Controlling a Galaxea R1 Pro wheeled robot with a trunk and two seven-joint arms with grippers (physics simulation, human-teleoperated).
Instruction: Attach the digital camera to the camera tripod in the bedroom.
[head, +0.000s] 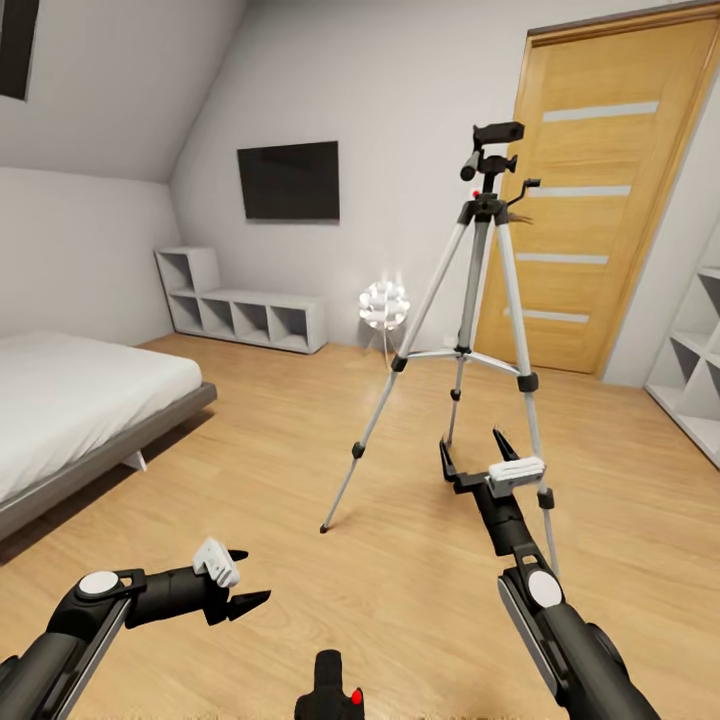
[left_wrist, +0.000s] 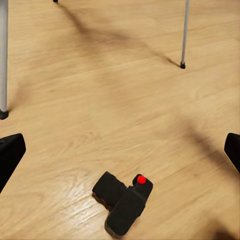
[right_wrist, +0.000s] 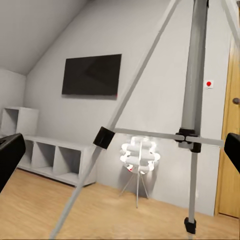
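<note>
The camera tripod (head: 487, 215) stands upright on the wood floor right of centre, silver legs spread, black head on top. The digital camera (head: 334, 688) lies on the floor at the near edge, its red button up; the left wrist view shows the camera (left_wrist: 122, 202) upright between two tripod legs (left_wrist: 185, 31). My left gripper (head: 250, 578) hovers open above and left of the camera, nothing in it. My right gripper (head: 474, 448) is open, low by the tripod's near right leg. In the right wrist view the tripod's centre braces (right_wrist: 150, 134) are close ahead.
A grey bed (head: 70, 410) takes up the left side. White cube shelves (head: 245, 315) and a wall TV (head: 289, 180) are at the back, with a white globe lamp (head: 384, 304) beside them. The wooden door (head: 600, 200) is behind the tripod, more shelves (head: 695, 370) at right.
</note>
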